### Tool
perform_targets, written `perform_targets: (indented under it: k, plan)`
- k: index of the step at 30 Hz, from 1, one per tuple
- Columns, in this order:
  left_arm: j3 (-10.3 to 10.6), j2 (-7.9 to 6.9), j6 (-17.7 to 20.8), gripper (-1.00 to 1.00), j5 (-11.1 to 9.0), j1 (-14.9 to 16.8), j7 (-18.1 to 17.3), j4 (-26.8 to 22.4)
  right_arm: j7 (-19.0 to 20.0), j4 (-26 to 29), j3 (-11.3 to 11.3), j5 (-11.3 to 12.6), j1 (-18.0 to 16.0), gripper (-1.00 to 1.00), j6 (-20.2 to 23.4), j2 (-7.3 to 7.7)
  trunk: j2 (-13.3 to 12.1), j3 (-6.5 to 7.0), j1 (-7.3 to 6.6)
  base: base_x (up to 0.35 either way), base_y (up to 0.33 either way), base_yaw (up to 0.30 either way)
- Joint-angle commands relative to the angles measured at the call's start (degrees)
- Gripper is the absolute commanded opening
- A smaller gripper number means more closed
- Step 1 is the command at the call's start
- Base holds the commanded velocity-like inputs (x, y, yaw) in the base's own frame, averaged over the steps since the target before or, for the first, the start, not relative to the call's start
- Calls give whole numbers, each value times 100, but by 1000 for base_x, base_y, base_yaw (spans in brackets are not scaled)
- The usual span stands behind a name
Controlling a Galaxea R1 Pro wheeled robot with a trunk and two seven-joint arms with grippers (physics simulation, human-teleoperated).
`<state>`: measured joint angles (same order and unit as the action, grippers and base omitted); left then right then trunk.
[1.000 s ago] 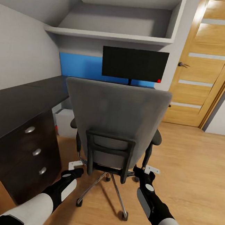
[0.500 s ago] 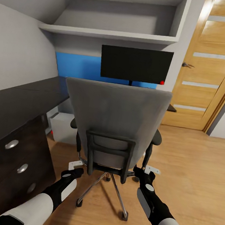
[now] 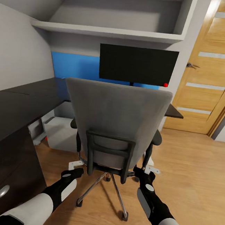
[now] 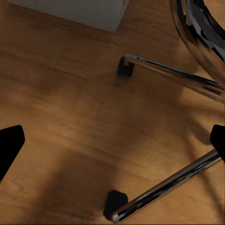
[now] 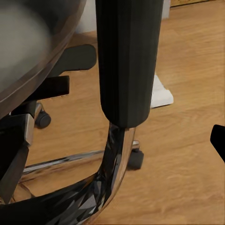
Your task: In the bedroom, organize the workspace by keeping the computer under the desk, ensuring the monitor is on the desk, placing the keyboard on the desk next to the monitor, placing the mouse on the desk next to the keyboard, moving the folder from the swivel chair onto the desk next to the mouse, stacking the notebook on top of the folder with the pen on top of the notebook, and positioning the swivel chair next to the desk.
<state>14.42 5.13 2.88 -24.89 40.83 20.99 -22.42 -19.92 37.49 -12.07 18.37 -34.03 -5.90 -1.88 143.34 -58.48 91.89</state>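
A: Where does the grey upholstered swivel chair with black armrests and a chrome star base (image 3: 114,126) stand?

B: On the wood floor (image 3: 189,177), its back toward the robot, facing the glossy black L-shaped desk (image 3: 19,105). The wide black flat monitor with a small red dot (image 3: 137,65) stands on the desk beyond the backrest, before the blue back panel (image 3: 74,66).

A: And the computer?

B: The light grey box-shaped computer case (image 3: 59,132) sits on the floor under the desk, left of the chair.

A: The arms?

B: The left gripper (image 3: 71,173) hangs low beside the chair's left rear, the right gripper (image 3: 143,174) low at its right rear, near the black armrest post (image 5: 127,61). The left wrist view looks down on chrome base spokes (image 4: 178,75) and black casters (image 4: 115,202); its dark fingertips (image 4: 9,145) sit at opposite edges, so those jaws stand wide and hold nothing. For the right, one fingertip (image 5: 218,140) shows at the frame's edge; whether it is spread or closed cannot be told.
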Motion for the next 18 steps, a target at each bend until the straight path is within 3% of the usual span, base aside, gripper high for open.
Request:
perform_targets:
  k: [1, 11, 18]
  plan:
    - [55, -4, 27, 100, -16, 4, 38, -17, -21, 4, -41, 26, -5, 100, -34, 3, 2, -4, 2, 318, 0, 0]
    - [56, -4, 20, 100, -16, 4, 37, -13, -21, 6, -41, 26, -7, 100, -34, 12, 2, -4, 2, 294, 0, 0]
    - [52, -11, 21, 100, -11, 4, 34, -10, -21, 4, -41, 26, -6, 100, -34, 11, 2, -4, 2, 175, 0, 0]
